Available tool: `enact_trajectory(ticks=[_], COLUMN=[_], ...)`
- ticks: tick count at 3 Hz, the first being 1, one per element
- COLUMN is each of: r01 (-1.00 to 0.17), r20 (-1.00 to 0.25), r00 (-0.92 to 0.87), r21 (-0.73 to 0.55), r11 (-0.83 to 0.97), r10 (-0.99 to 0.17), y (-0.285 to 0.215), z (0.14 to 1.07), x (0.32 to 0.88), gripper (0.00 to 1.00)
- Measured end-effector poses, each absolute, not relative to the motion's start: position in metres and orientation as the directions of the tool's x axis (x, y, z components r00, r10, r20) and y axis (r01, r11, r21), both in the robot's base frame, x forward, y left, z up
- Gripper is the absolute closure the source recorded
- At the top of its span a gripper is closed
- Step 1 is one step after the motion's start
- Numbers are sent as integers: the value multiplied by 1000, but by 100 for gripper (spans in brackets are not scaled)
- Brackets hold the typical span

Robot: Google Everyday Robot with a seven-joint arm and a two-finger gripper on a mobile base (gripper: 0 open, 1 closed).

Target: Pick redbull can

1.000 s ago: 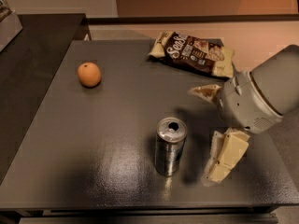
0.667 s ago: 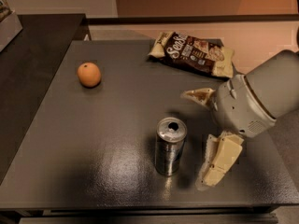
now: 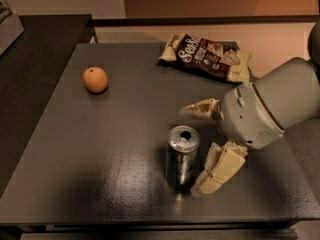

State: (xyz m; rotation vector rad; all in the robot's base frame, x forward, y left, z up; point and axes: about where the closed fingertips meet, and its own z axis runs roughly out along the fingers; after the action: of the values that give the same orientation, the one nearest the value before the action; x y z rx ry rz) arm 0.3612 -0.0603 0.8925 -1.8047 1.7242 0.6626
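The redbull can (image 3: 181,155) stands upright on the dark grey table (image 3: 100,154), near the front, right of the middle. It is slim and silver with a shiny top and pull-tab opening. My gripper (image 3: 197,146) comes in from the right, open, just to the right of the can. One cream fingertip (image 3: 200,107) is behind and to the right of the can, the other (image 3: 217,169) is beside it at the front right. The can is partly between the fingers, not gripped.
A round orange fruit (image 3: 95,79) lies at the left back of the table. A dark snack bag (image 3: 206,56) lies at the back right. A darker counter (image 3: 35,64) adjoins on the left. The table's front edge is close below the can.
My gripper has moved left toward the can, so its fingers now reach beside it. The can, fruit and bag have not moved.
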Motion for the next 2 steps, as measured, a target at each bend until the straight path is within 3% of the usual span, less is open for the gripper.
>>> enact_trajectory(ticks=[2], r01=[-998], r20=[-716], r00=[69], r21=[-53], r11=[-44], r10=[-695], y=[-51], z=[898], x=[356], gripper=[64])
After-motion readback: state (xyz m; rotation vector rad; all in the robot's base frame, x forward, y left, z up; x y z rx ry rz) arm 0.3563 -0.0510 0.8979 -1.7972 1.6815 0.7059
